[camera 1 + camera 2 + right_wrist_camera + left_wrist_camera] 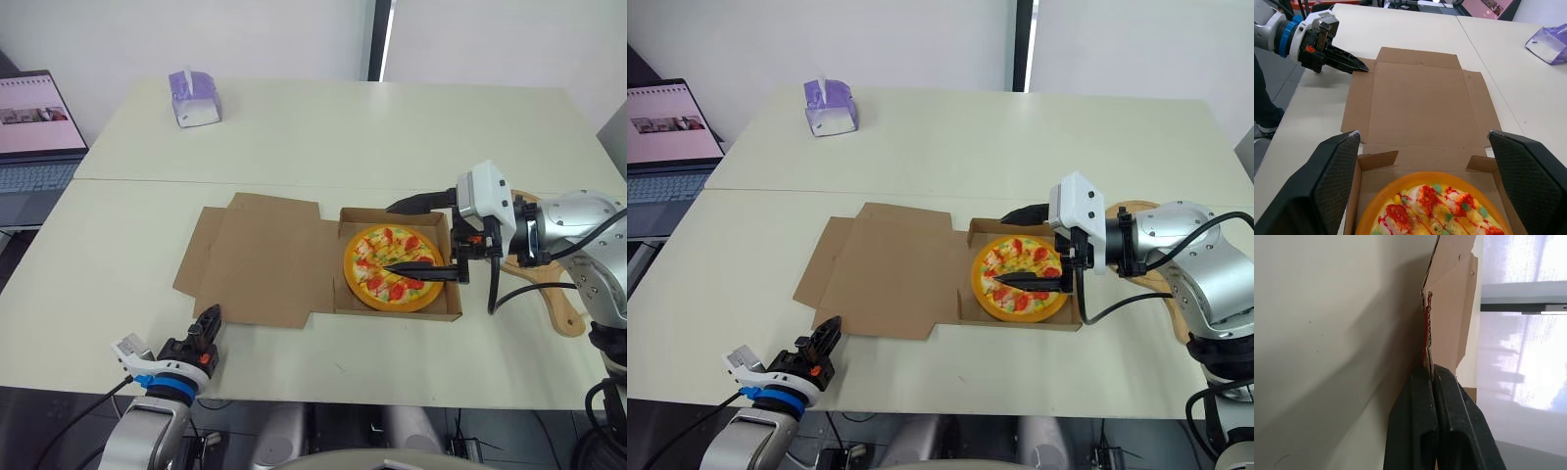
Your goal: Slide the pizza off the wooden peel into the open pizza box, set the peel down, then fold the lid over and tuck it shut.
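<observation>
Orange-rimmed round pizza (pixel 392 245) lies boxed beneath right gripper (pixel 421 237), fingers wide. Left gripper (pixel 210 319), fingers together, sits at tabletop's (pixel 343 127) front edge, presumably to fold brown cardboard lid (pixel 265 259).

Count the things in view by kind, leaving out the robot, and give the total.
Pizza: 1
Box: 1
Peel: 1
Tissue pack: 1
Laptop: 1
Total: 5

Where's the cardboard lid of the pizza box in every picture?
Left eye view: pizza box lid lies flat, left of the pizza.
Right eye view: same place, centre.
Left wrist view: brown sheet just beyond the left gripper.
Right wrist view: spread flat beyond the pizza.
Shared landmark: left gripper by the lid's corner.
</observation>
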You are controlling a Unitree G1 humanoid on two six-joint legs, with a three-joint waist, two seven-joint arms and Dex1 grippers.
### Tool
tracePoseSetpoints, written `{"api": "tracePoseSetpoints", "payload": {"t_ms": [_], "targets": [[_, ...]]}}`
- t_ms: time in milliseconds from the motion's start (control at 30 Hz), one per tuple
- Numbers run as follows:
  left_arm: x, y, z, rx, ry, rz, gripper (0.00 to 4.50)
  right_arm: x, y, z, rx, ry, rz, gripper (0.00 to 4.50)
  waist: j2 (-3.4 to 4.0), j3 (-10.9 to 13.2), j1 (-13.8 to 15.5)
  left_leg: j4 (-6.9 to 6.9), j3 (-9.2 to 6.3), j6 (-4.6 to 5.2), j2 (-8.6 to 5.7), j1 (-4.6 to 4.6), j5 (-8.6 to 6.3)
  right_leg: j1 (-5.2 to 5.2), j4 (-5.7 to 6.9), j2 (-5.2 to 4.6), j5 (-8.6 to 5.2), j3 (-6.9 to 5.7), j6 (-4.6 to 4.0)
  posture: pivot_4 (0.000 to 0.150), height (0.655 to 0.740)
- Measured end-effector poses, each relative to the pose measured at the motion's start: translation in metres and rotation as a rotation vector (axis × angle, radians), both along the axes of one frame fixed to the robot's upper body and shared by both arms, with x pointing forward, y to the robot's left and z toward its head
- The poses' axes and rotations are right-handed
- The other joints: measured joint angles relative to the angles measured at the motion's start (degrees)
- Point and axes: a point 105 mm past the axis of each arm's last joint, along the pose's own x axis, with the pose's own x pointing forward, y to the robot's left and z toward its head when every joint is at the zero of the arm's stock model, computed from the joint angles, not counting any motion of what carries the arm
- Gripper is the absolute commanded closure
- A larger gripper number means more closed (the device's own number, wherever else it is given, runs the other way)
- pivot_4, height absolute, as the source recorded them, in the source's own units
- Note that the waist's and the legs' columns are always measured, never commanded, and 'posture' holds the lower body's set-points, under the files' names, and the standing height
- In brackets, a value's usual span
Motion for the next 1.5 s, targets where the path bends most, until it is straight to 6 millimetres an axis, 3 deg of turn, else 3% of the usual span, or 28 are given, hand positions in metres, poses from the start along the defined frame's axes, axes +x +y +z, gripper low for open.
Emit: {"api": "tracePoseSetpoints", "payload": {"t_ms": [67, 167, 233, 367, 667, 767, 967, 1500], "targets": [[0.001, 0.0, 0.001, -0.001, -0.004, -0.001, 4.49, 0.0, 0.0, 0.0, 0.0, 0.002, 0.0, 0.0, 0.05, 0.0, 0.1, -0.03, -0.01, -0.01, 0.0, 0.0, 0.0, -0.01, -0.01, 0.0, 0.0, -0.01, 0.0, 0.15, 0.7251], [0.011, -0.001, 0.01, -0.014, -0.044, 0.001, 3.92, -0.002, 0.001, -0.001, 0.004, 0.02, 0.012, 0.0, 0.25, 0.1, 0.2, -0.08, 0.0, -0.01, 0.0, -0.02, 0.0, -0.04, -0.03, 0.0, -0.01, -0.01, 0.0, 0.15, 0.7251], [0.015, -0.003, 0.018, -0.034, -0.077, 0.0, 3.25, -0.006, 0.003, 0.0, 0.01, 0.034, 0.039, 0.0, 0.08, 0.1, 0.3, -0.04, -0.02, -0.01, 0.01, -0.02, 0.0, 0.0, -0.03, 0.0, -0.01, -0.02, 0.0, 0.15, 0.7251], [0.014, -0.003, 0.014, -0.044, -0.042, 0.013, 2.01, -0.013, 0.005, 0.001, 0.011, 0.061, 0.085, 0.0, -0.04, 0.1, 0.1, 0.06, -0.02, -0.01, 0.01, 0.01, 0.0, 0.06, 0.02, -0.01, 0.0, -0.01, 0.01, 0.15, 0.7251], [0.015, -0.006, 0.013, -0.048, -0.026, -0.001, 2.01, -0.015, 0.009, 0.003, 0.001, 0.053, 0.121, 0.0, -0.05, 0.2, 0.1, 0.1, -0.02, -0.02, 0.01, 0.04, 0.01, 0.08, 0.07, 0.0, -0.01, -0.02, 0.01, 0.15, 0.7251], [0.016, -0.006, 0.013, -0.051, -0.026, 0.001, 2.6, -0.016, 0.009, 0.003, 0.0, 0.054, 0.123, 0.0, -0.05, 0.2, 0.1, 0.11, -0.02, -0.03, 0.01, 0.03, 0.01, 0.08, 0.07, -0.01, -0.01, -0.02, 0.01, 0.15, 0.7251], [0.016, -0.006, 0.012, -0.054, -0.027, 0.004, 4.48, -0.016, 0.009, 0.003, 0.0, 0.049, 0.123, 0.0, -0.05, 0.2, 0.1, 0.11, -0.02, -0.03, 0.01, 0.03, 0.02, 0.08, 0.07, -0.01, 0.0, -0.02, 0.01, 0.15, 0.7251], [0.016, -0.005, 0.013, -0.006, -0.044, -0.015, 4.48, -0.005, 0.01, 0.0, -0.016, -0.006, 0.057, 0.0, -0.06, 0.2, 0.1, 0.11, -0.03, -0.03, 0.01, 0.03, 0.02, 0.08, 0.07, -0.01, -0.01, -0.03, 0.01, 0.15, 0.7251]]}}
